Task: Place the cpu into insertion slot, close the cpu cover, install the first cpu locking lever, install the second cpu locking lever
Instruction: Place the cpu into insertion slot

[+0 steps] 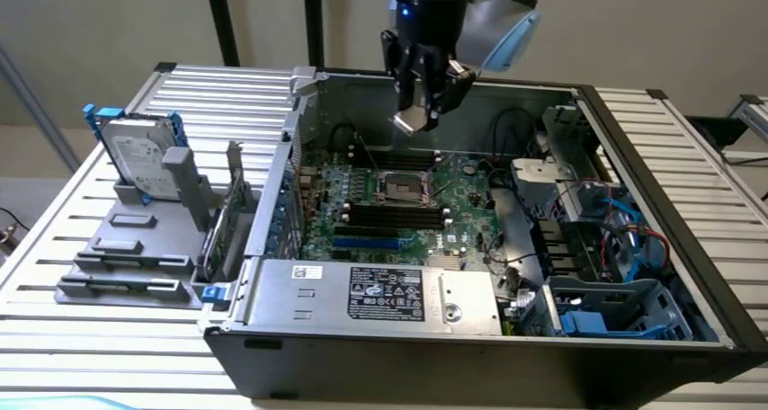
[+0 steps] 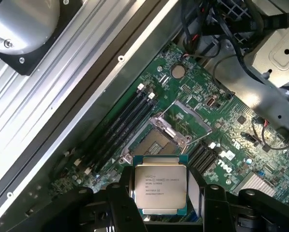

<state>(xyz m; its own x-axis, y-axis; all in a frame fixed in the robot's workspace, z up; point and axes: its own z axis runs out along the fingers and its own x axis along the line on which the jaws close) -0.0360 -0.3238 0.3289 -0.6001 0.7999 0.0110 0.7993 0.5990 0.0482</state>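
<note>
Wrist view: black gripper (image 2: pixel 162 205) clamps the flat silvery-beige square cpu (image 2: pixel 160 187) by two edges, well above the dark grey-rimmed insertion slot (image 2: pixel 154 143), open air around

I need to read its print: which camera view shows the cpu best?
The wrist view: the cpu sits close, its printed face toward the camera. In the exterior view it is a small pale square in the gripper above the motherboard.
</note>
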